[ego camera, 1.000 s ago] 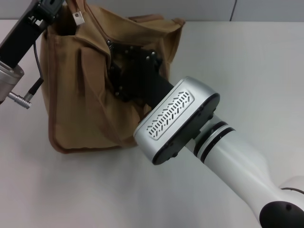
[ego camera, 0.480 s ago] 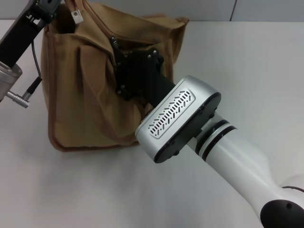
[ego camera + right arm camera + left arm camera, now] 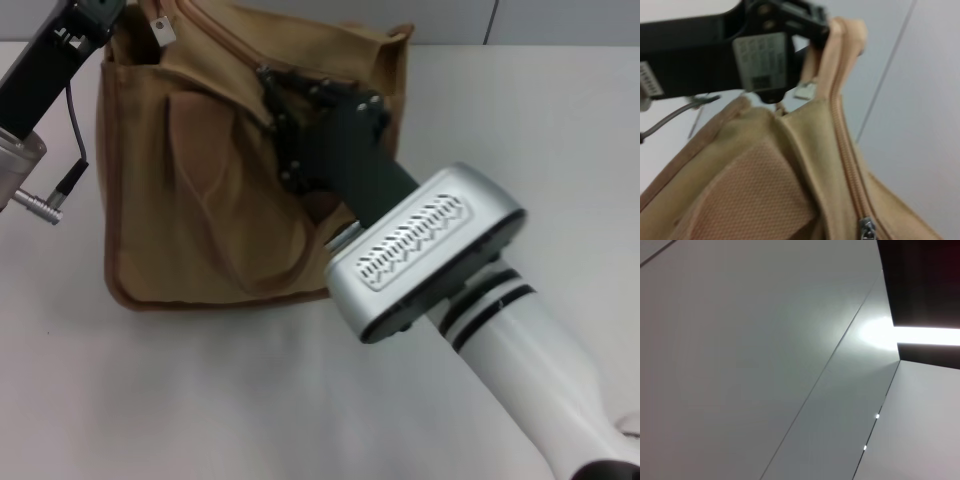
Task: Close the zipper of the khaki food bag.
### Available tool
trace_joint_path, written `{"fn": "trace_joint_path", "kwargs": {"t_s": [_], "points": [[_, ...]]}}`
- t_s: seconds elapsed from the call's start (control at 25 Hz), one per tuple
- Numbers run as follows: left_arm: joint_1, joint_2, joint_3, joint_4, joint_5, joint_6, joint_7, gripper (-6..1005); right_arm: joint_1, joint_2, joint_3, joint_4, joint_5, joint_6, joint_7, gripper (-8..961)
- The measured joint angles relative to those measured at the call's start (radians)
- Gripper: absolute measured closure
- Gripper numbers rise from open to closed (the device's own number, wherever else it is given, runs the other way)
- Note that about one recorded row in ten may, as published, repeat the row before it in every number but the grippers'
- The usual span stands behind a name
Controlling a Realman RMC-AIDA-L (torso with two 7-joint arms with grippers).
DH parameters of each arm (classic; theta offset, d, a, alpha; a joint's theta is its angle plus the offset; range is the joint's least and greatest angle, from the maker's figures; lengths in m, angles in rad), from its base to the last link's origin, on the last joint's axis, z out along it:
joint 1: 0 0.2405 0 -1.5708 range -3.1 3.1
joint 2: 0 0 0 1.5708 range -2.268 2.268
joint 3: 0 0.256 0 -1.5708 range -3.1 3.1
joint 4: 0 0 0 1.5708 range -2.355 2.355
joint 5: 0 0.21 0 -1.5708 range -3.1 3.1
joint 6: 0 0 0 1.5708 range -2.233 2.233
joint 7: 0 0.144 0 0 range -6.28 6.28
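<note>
Khaki food bag (image 3: pixel 190 210): upright on table (image 3: pixel 200 400) | zipper (image 3: pixel 842 145): along top edge, silver slider (image 3: pixel 867 230) visible | left gripper (image 3: pixel 120 12): pinching bag's top corner | right gripper (image 3: pixel 275 95): at zipper line, jaw state indiscernible.

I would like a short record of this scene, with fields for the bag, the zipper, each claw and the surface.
bag: khaki food bag standing on the white table, top partly open
zipper: zipper closed along the visible stretch; silver slider near the right claw
left claw: left claw at the bag's upper corner near the robot's left, holding the end of the fabric
right claw: right claw at the zipper line on top of the bag
</note>
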Motion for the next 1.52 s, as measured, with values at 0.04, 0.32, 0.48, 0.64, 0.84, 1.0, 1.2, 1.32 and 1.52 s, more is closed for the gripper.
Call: {"fn": "trace_joint_path", "kwargs": {"t_s": [0.04, 0.32, 0.48, 0.64, 0.84, 1.0, 1.2, 1.32, 1.52], "points": [[-0.002, 0.000, 0.000, 0.000, -0.001, 0.002, -0.002, 934, -0.015, -0.002, 0.000, 0.013, -0.004, -0.011, -0.002, 768], [-0.030, -0.001, 0.000, -0.003, -0.017, 0.015, -0.011, 932, -0.133, -0.007, 0.011, 0.106, -0.104, -0.026, -0.006, 699], [-0.043, -0.001, -0.001, -0.002, -0.034, 0.016, -0.015, 930, -0.197, -0.008, 0.018, 0.153, -0.165, -0.014, -0.029, 688], [-0.054, -0.001, 0.002, -0.002, -0.035, 0.016, -0.015, 929, -0.204, -0.006, 0.027, 0.154, -0.160, -0.001, -0.058, 659], [-0.062, -0.001, 0.006, -0.003, -0.035, 0.011, -0.016, 928, -0.208, -0.006, 0.049, 0.159, -0.133, 0.013, -0.048, 572], [-0.067, -0.001, 0.007, -0.006, -0.035, 0.008, -0.016, 926, -0.191, -0.007, 0.091, 0.170, -0.075, 0.122, -0.040, 556], [-0.069, -0.002, 0.007, -0.009, -0.035, 0.005, -0.010, 925, -0.159, -0.007, 0.164, 0.171, -0.071, 0.255, 0.028, 556], [-0.069, -0.002, 0.007, -0.009, -0.035, 0.004, -0.008, 924, -0.138, -0.008, 0.187, 0.171, -0.077, 0.291, 0.044, 556], [-0.067, -0.002, 0.007, -0.008, -0.037, 0.003, -0.006, 922, -0.116, -0.010, 0.190, 0.193, -0.077, 0.341, 0.044, 555]]}}
